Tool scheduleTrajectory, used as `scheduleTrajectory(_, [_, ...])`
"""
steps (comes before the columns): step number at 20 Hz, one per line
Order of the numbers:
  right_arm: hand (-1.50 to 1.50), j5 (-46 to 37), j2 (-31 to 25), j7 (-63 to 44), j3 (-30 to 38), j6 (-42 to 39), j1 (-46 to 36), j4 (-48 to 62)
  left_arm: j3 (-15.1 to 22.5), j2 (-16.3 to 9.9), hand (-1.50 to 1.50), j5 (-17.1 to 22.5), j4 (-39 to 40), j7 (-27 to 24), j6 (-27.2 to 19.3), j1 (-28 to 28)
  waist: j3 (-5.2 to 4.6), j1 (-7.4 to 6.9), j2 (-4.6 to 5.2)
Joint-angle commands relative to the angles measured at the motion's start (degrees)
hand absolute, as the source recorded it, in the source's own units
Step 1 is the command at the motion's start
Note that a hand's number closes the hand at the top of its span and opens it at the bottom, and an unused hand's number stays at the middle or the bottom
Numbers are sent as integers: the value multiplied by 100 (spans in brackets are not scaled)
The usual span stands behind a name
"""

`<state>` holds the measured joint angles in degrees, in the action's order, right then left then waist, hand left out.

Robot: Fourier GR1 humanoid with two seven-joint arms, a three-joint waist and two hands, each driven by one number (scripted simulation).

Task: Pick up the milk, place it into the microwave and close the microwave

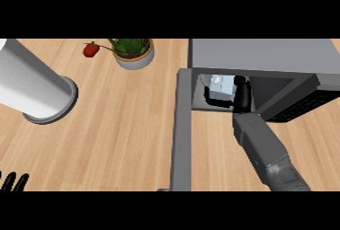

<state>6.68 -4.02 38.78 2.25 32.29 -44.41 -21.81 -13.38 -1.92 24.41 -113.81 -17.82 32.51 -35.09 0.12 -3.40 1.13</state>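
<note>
The grey microwave [266, 54] stands at the back right with its door [181, 134] swung wide open toward me. Inside its dark cavity stands the milk [219, 85], a small white and pale blue carton, upright. My right hand [242, 94] reaches into the cavity on the carton's right side, and its black fingers curl round the carton's lower part. Whether the carton rests on the cavity floor is hidden. My left hand [13, 181] shows only as fingertips at the lower left edge, fingers up and at rest.
A tall white cylinder [33, 87] stands at the left. A potted plant [134, 54] with a small red flower sits at the back. The open door juts out across the wooden counter [119, 134].
</note>
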Motion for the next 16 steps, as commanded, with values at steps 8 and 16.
scheduleTrajectory(8, [150, -374, -433, 552, 94, 603, -656, 1168, 146, 32, -150, -91, -12, 205, -61, 198, 14, -185, 115])
scheduleTrajectory(16, [150, -389, -665, 756, 237, 831, -955, 1254, 157, 1, -150, 18, -6, 181, 36, 314, 25, -288, 168])
